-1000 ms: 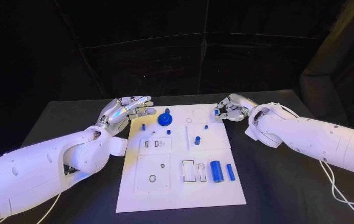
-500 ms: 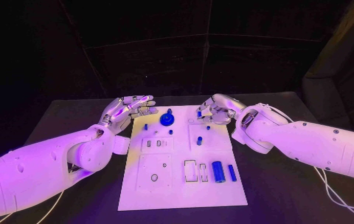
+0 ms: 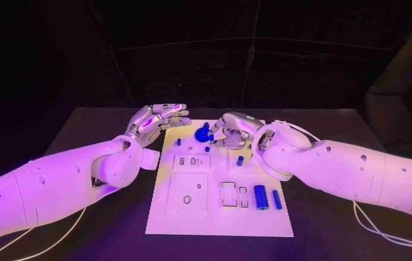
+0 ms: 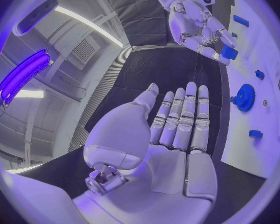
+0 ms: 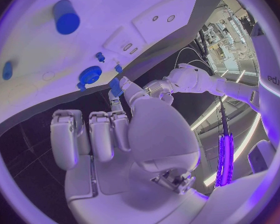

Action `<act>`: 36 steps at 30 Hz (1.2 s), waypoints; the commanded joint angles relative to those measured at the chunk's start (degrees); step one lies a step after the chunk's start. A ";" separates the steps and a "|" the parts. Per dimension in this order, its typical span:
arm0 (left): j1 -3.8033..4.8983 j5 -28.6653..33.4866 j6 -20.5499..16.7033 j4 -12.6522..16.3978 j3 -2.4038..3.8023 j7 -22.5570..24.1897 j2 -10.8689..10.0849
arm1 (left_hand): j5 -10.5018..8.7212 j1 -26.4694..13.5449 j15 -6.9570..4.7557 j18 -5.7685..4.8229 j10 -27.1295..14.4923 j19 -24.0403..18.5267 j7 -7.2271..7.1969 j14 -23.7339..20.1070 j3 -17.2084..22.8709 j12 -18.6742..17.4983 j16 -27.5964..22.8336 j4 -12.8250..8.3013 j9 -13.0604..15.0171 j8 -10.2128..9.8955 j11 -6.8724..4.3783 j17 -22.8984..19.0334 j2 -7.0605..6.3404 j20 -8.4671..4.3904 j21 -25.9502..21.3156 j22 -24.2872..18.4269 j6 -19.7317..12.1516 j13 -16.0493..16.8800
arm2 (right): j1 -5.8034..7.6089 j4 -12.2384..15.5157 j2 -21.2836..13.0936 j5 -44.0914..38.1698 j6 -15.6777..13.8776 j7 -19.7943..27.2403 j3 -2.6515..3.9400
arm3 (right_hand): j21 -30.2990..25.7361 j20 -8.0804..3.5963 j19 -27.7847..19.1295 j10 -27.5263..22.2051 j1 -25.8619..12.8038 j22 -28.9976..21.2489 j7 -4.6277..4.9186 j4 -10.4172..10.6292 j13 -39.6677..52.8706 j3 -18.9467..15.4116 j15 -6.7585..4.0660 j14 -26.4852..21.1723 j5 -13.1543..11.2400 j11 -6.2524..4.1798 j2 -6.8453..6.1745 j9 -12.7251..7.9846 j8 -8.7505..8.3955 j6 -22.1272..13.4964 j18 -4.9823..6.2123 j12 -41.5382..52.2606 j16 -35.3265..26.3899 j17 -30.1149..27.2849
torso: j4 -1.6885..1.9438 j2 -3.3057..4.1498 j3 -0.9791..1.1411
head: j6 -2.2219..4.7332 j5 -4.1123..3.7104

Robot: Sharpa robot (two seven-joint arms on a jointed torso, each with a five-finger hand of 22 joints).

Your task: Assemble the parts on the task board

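A black table (image 3: 94, 130) carries the white task board (image 3: 219, 213), laid lengthwise away from the robot. At the board's far end stands a blue gear (image 3: 202, 134), with a few small blue pegs (image 3: 207, 149) close by; another small blue peg (image 3: 239, 161) stands a little nearer the middle. On the near right part of the board a blue cylinder (image 3: 260, 196) lies beside a thinner blue bar (image 3: 277, 199), next to two rectangular slots (image 3: 229, 194).

The left robot hand (image 3: 159, 120) hovers at the board's far left corner, flat, fingers straight and close side by side, holding nothing; the left wrist view shows the palm (image 4: 177, 134) bare, with the gear (image 4: 244, 97) just beyond the fingertips.

The right robot hand (image 3: 230, 131) is over the board's far end, just beside the gear, fingers curled inward. In the right wrist view it pinches a small blue part (image 5: 115, 87) between thumb and a fingertip, near the gear (image 5: 89, 75).
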 commanded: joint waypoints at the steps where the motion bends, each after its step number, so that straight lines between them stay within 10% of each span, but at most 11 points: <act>1: 0.12 -0.25 -0.22 -0.17 0.04 1.40 0.06 | 0.37 -0.05 0.06 0.90 0.31 0.30 0.38 0.52 0.45 0.26 -0.18 -0.03 0.02 -0.09 0.10 0.02 0.60 0.06 0.14 -0.10 0.36 -0.05 | -0.24 -0.72 1.34 -4.28 2.29 -3.45 -0.12 | 0.19 -0.41 4.67 2.40 -0.27 13.20 -1.19 -0.03 9.71 0.22 -0.31 4.53 -0.19 -0.42 -0.41 0.12 0.37 1.68 -0.84 -0.06 -0.11 8.52 | 0.03 -0.12 -0.02 | -0.28 0.46; 11: 0.31 0.07 -1.37 -0.16 0.05 1.99 -0.14 | 0.34 -0.17 0.07 0.89 0.31 0.32 0.40 0.52 0.46 0.25 -0.20 -0.01 0.01 -0.11 0.11 0.02 0.56 0.06 0.13 -0.12 0.36 -0.06 | -1.50 -3.48 5.72 -6.58 2.88 -3.39 -1.32 | 0.03 -0.42 4.38 2.26 -0.46 12.82 -1.16 0.04 9.51 0.26 -0.30 4.47 -0.24 -0.39 -0.46 0.10 0.33 1.67 -0.75 -0.28 -0.23 8.27 | 0.14 -0.05 -0.05 | -0.62 1.23; 36: 0.53 0.70 -1.00 -0.13 0.06 1.97 -0.22 | 0.35 -0.17 0.07 0.89 0.30 0.33 0.38 0.51 0.57 0.23 -0.24 -0.08 0.00 -0.12 0.10 0.01 0.55 0.05 0.11 -0.15 0.36 -0.07 | -3.81 -5.58 8.09 -8.49 4.08 -3.19 -1.45 | -0.12 -0.41 4.09 2.16 -0.68 12.46 -1.09 -0.01 9.40 0.42 -0.28 4.42 -0.26 -0.35 -0.71 0.01 0.13 1.48 -0.66 -0.43 -0.33 8.07 | 0.00 -0.11 0.15 | -1.29 2.21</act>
